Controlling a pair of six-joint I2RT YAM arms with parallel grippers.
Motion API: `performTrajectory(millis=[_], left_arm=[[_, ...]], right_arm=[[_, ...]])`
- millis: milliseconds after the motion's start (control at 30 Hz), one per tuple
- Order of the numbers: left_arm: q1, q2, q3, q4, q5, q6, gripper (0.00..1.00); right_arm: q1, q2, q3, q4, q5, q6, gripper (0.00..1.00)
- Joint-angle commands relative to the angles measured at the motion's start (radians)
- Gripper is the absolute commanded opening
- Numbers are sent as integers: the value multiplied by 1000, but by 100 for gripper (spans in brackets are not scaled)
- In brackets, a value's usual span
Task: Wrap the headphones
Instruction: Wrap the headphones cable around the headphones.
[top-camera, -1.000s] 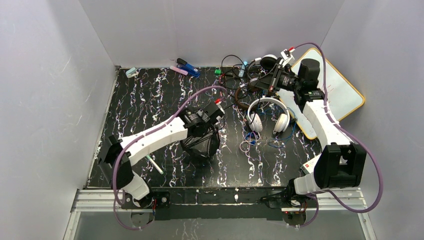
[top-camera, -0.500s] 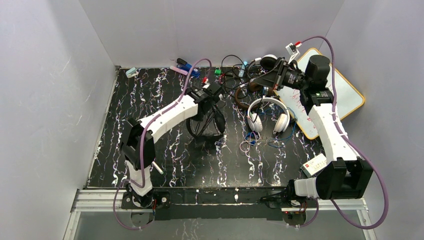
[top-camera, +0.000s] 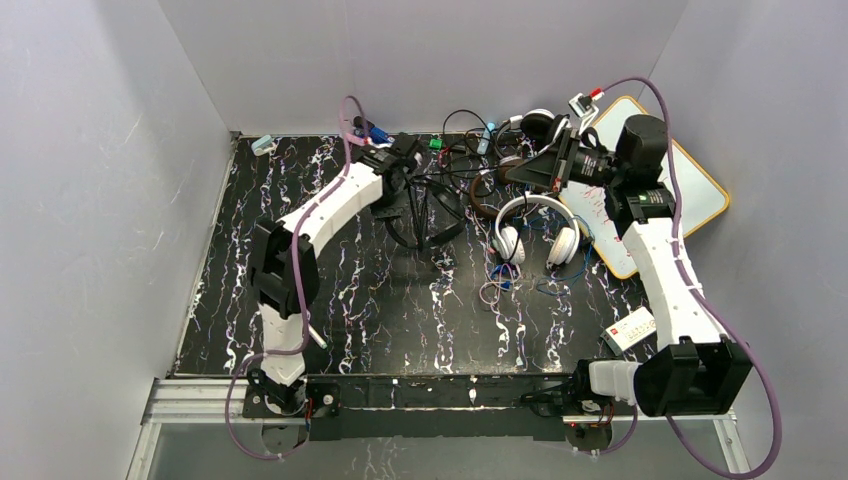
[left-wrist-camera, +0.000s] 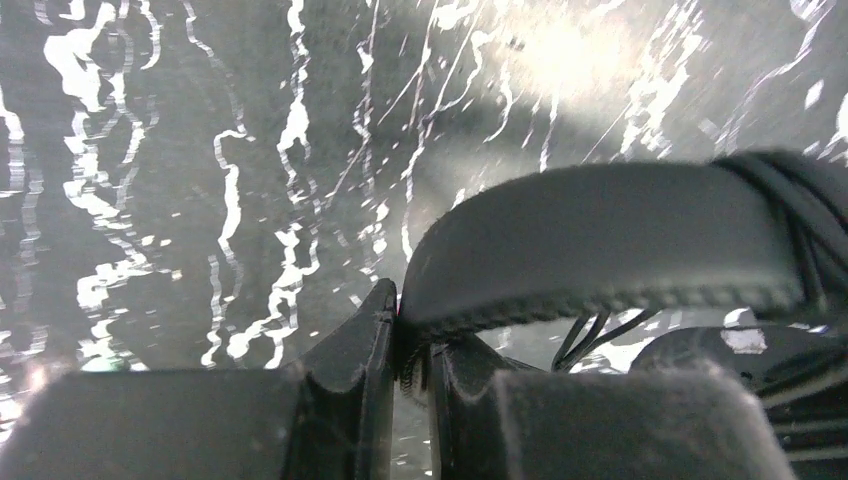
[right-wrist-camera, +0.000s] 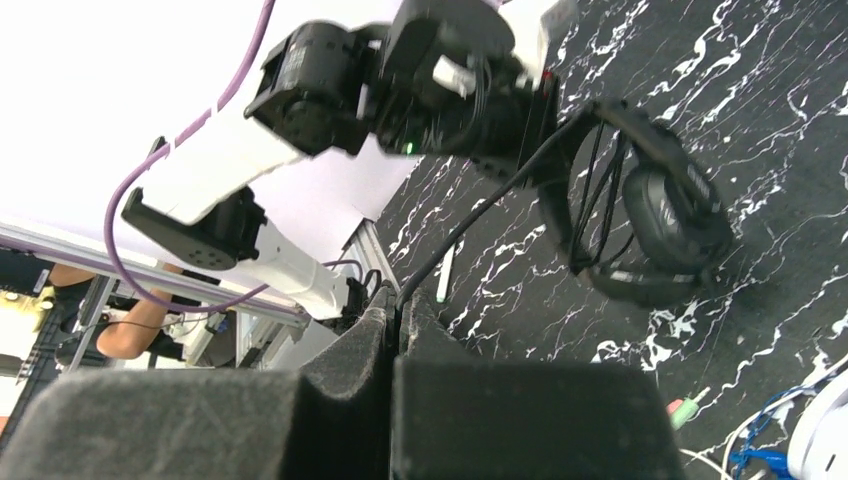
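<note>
Black headphones (left-wrist-camera: 600, 240) held up over table (top-camera: 330, 290), headband pinched in left gripper (left-wrist-camera: 405, 325), ear cups cut off in wrist view; rt gripper (right-wrist-camera: 395, 310) clamped tight on their thin cord (right-wrist-camera: 480, 210), pulled taut btwn arms

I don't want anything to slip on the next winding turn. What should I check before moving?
1. Left pincer shut on the black headphones, at the headband: ok.
2. Right pincer shut on the cord: ok.
3. Cord taut between the two pincers: ok.
4. White headphones lying apart from the black pair: ok.
5. Cord free of the other wires at the back: cannot tell.
</note>
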Motion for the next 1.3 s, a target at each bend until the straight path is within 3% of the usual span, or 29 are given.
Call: performTrajectory(millis=[0,300,533,700,867,1033,1267], left_arm=[[175,-8,-2,33,97,-220,0],[263,50,120,91,246,-308,0],[269,19,112,96,228,-307,0],[353,-7,113,117,297,-314,0],[420,-4,180,103,373,-299,0],[431,-43,172,127,439,-295,0],[430,-124,68,195,541,-307,0]], right_arm=[[-10,-113,15,7,-89,16,1],[25,-183,-143,-7,-103,17,1],[152,-139,-156,5,-41,-18,1],[203,-134,-190,-36,-18,-47,1],[227,-169,-338,-24,-11,-58,1],[295,-140,-495,94,5,-17,1],[420,-20,-545,279,73,42,1]])
